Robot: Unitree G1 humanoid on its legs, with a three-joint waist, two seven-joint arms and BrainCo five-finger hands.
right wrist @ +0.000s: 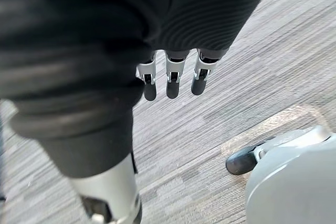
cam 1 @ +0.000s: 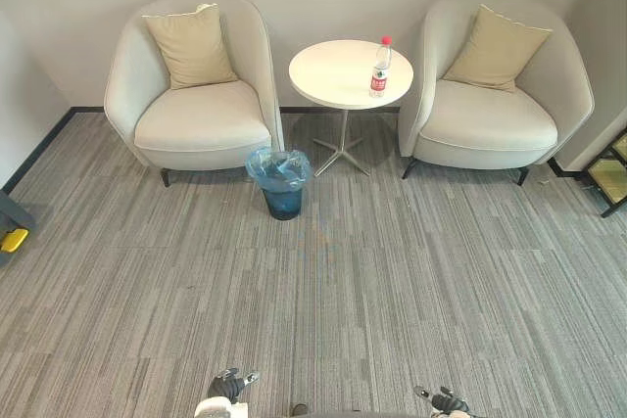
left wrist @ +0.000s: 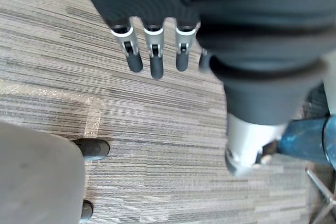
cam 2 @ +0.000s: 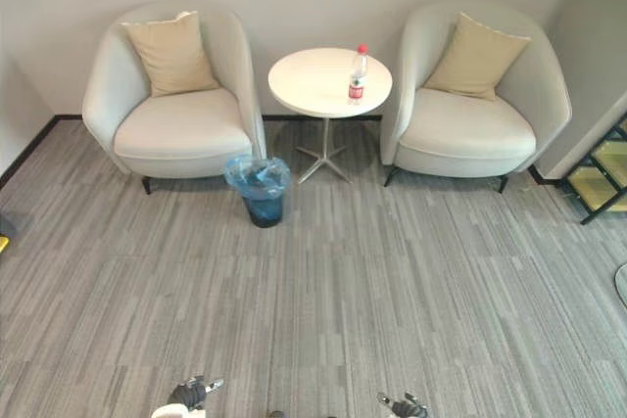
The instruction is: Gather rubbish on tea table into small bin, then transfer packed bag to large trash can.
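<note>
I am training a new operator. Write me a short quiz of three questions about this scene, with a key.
1. True or false: the plastic bottle lies inside the small bin.
2. Where does the small bin stand? A) on the tea table B) on the carpet, beside the tea table C) on an armchair
3. Fill in: the bag lining the small bin is ___ in colour.
Key: 1 false; 2 B; 3 blue.

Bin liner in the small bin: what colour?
Translucent blue bin liner, clearest in the left eye view.
</note>
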